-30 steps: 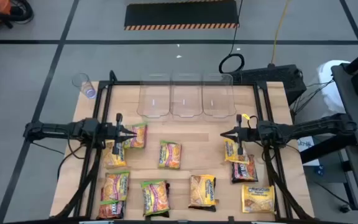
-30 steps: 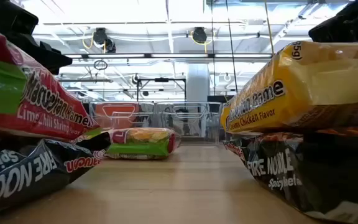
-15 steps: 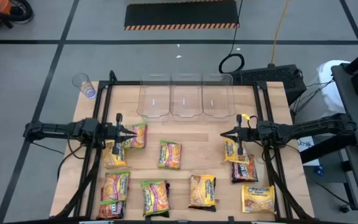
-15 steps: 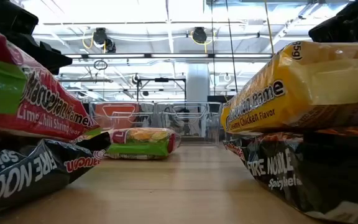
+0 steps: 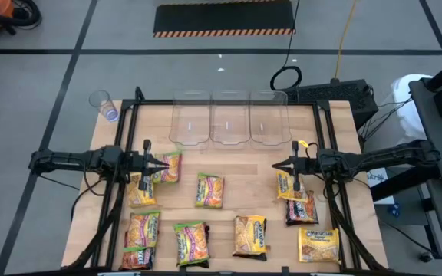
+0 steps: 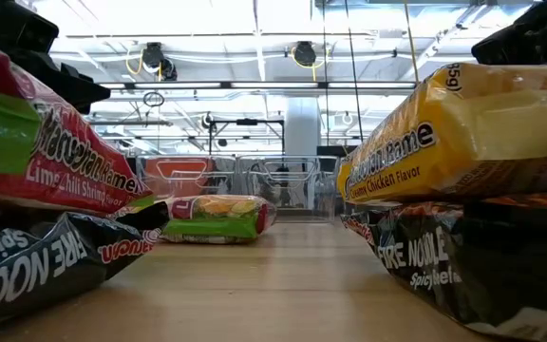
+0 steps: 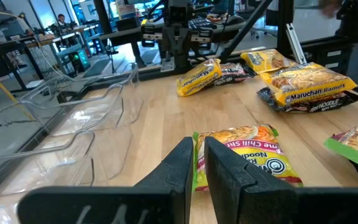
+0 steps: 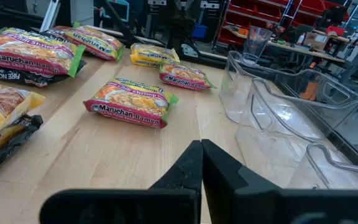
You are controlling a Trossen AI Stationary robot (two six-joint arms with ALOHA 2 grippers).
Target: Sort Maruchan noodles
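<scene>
Left tool (image 5: 163, 163) slightly parted, right tool (image 5: 275, 165) clenched empty, over scattered crinkly yellow, green-edged, black Maruchan noodles (image 5: 209, 190).

A green-and-red crinkly plastic packet (image 6: 46, 152) reads "Lime Chili Shrimp Flavor"; the yellow plastic packet (image 6: 463, 133) says "Chicken Flavor"; the black plastic packets (image 6: 46, 261) beneath read "Fire Noodle". A pink-edged plastic packet (image 8: 131, 102) reads "Maruchan Ramen".

Two slim black jointed arms, thin black cables

Probably a robotics lab or workshop: red parts bins (image 8: 263, 12), cluttered workbenches (image 7: 17, 43), ceiling strip lights (image 6: 254, 19).
</scene>
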